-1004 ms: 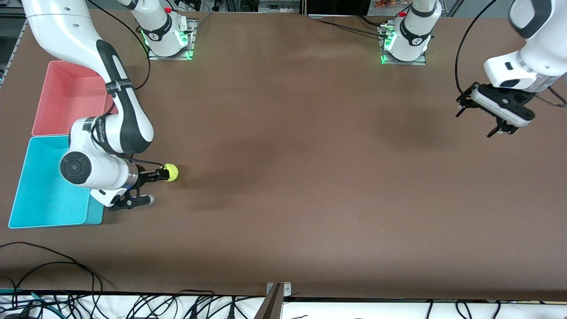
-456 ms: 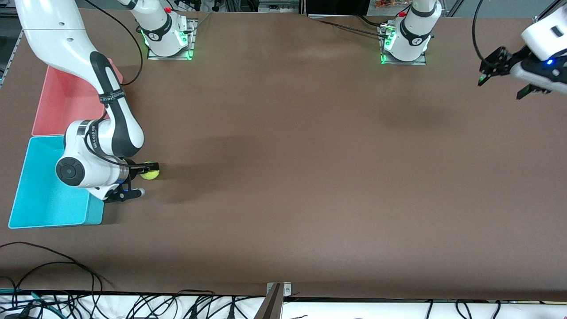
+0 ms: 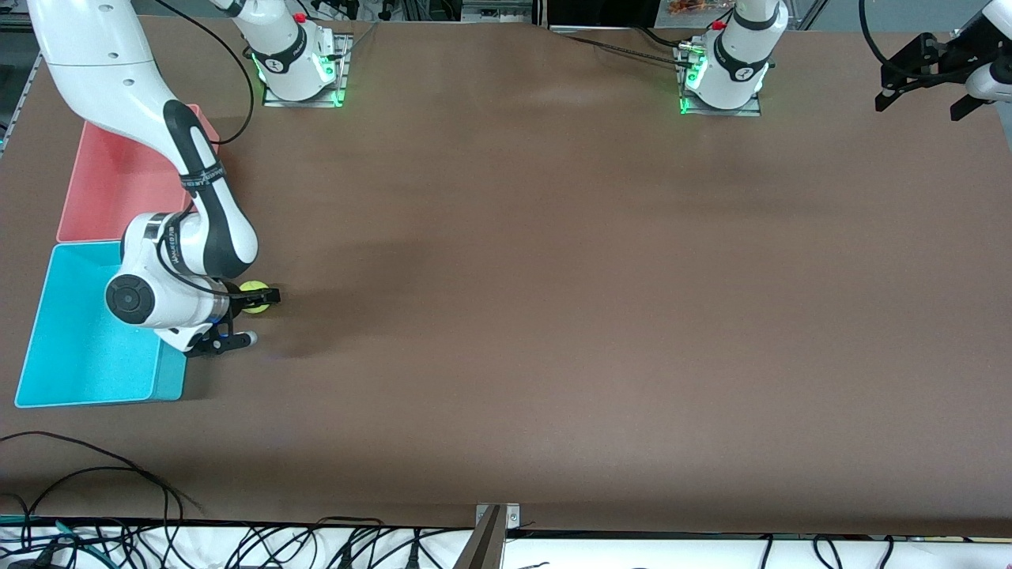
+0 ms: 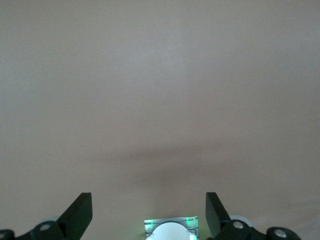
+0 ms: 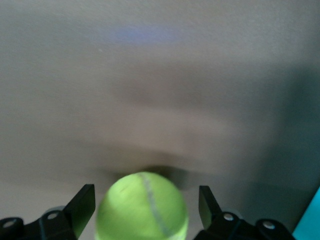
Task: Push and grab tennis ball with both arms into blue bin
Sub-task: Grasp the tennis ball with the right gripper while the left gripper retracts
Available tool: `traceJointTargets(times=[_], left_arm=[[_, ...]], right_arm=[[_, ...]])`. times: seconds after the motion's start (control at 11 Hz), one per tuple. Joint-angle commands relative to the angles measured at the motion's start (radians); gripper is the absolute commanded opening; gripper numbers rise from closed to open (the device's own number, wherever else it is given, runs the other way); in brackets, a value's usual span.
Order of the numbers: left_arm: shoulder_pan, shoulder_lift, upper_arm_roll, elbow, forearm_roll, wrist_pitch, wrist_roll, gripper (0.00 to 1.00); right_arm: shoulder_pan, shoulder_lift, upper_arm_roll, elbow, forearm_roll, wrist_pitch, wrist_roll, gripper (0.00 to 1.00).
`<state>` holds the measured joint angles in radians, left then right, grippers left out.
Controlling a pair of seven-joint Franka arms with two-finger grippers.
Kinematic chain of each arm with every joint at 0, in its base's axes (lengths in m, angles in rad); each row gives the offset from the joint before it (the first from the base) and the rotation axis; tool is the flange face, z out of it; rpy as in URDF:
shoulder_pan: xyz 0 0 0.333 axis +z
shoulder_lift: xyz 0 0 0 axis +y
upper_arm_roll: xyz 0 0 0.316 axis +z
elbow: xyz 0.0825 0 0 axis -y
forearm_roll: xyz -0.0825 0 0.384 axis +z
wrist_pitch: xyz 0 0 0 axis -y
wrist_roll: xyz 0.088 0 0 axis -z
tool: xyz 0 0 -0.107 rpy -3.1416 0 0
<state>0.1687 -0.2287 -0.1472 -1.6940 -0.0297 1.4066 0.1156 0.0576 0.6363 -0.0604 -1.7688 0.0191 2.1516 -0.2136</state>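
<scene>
Light, fuzzy and springy, the tennis ball sits between the right claw's spread fingers, seemingly ungripped, best pinched across its middle; the left claw waits open, holding nothing.

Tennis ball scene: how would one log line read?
right gripper: open, around tennis ball beside blue bin | left gripper: open, waiting

Robotics lab: bolted arms, loose cables

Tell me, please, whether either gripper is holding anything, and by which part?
The right gripper has the tennis ball between its open fingers, no grip visible. The left gripper is open and empty.
</scene>
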Motion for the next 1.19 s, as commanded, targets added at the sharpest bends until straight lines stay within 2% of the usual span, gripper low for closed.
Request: traceJointTargets(times=[0.0, 0.18, 0.46, 0.55, 0.64, 0.73, 0.82, 0.91, 1.09], left_arm=[[-0.049, 0.019, 0.004, 0.025, 0.024, -0.008, -0.077, 1.00], [-0.055, 0.026, 0.001, 0.028, 0.027, 0.011, -0.077, 1.00], [-0.055, 0.075, 0.005, 0.085, 0.025, 0.011, -0.074, 1.00], [-0.055, 0.080, 0.005, 0.091, 0.024, 0.011, -0.074, 1.00], [-0.055, 0.085, 0.005, 0.096, 0.024, 0.009, -0.074, 1.00], [-0.055, 0.115, 0.006, 0.124, 0.024, 0.009, -0.074, 1.00], [-0.052, 0.150, 0.005, 0.167, 0.025, 0.005, -0.073, 1.00], [-0.043, 0.157, 0.003, 0.177, 0.025, 0.003, -0.068, 1.00], [-0.069, 0.161, 0.017, 0.189, 0.024, 0.003, -0.070, 1.00]], right_arm=[[-0.027, 0.000, 0.002, -0.018, 0.001, -0.024, -0.052, 0.89], [-0.031, 0.000, 0.002, -0.017, 0.005, -0.074, -0.053, 0.89], [-0.035, -0.003, 0.002, -0.012, 0.007, -0.119, -0.055, 0.90], [-0.048, -0.003, 0.002, -0.011, 0.007, -0.121, -0.055, 0.79], [-0.062, -0.001, 0.005, -0.009, 0.008, -0.121, -0.058, 0.45], [-0.062, -0.001, 0.005, -0.002, 0.016, -0.116, -0.050, 0.44], [-0.059, 0.000, 0.007, 0.011, 0.016, -0.115, -0.044, 0.30], [-0.059, 0.000, 0.008, 0.020, 0.018, -0.121, -0.041, 0.21], [-0.051, -0.007, 0.010, 0.072, 0.016, -0.154, -0.026, 0.21]])
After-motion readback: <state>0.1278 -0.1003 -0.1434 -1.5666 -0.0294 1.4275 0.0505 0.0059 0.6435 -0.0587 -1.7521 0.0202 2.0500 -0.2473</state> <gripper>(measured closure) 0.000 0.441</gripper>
